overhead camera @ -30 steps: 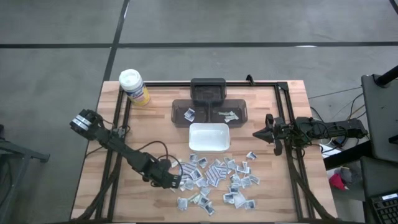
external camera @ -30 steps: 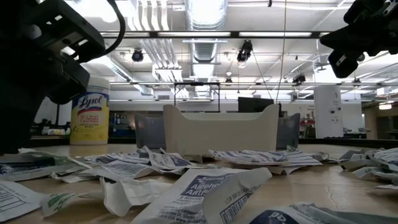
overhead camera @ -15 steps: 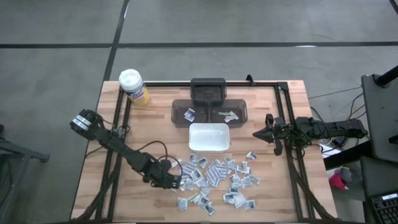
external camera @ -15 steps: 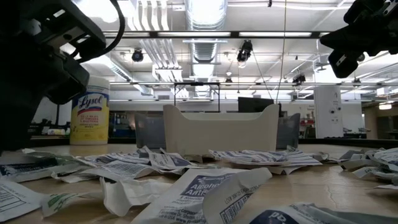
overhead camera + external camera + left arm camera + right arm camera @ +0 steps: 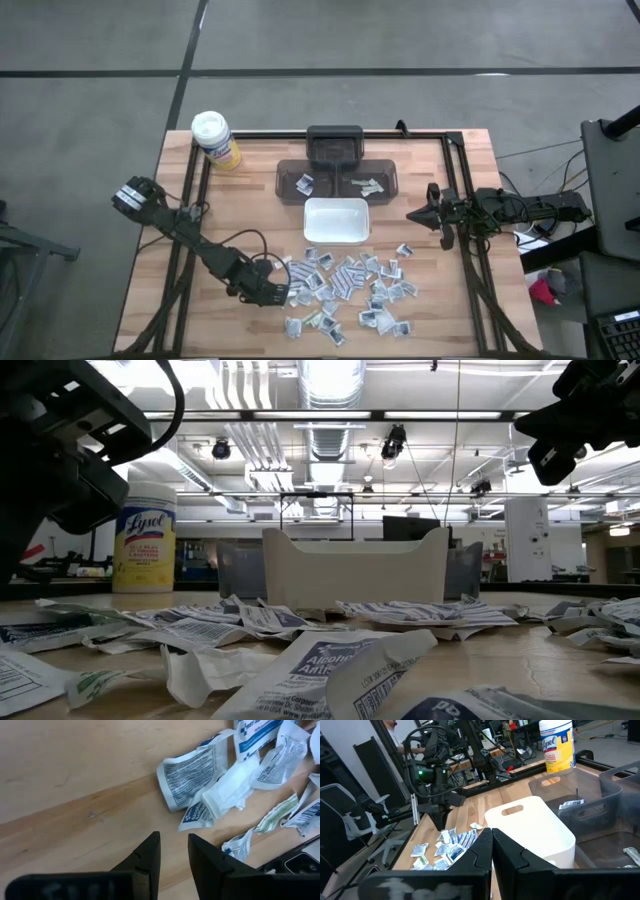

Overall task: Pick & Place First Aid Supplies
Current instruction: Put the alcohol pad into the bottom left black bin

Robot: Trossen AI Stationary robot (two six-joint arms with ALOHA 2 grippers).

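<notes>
Toward the front edge of the pale wooden surface (image 5: 180, 260), the left pincer (image 5: 284, 294) hangs low at the left fringe of the scattered first aid supplies (image 5: 345, 290), small flat sealed packets in white and grey with bluish print. Its two dark fingers (image 5: 145, 857) stand a little apart with bare wood between them, gripping nothing; the nearest packets (image 5: 192, 767) lie just beyond the tips. These packets spread across the front middle of the surface, in front of the white rectangular plastic tray (image 5: 336, 220). Behind that tray sits a dark translucent bin (image 5: 338, 181) holding a few more packets. A yellow canister with white lid (image 5: 215, 139) stands near the back left corner. By the right edge, the right pincer (image 5: 412, 214) waits above the surface, clenched with nothing between its fingers (image 5: 512, 852).
</notes>
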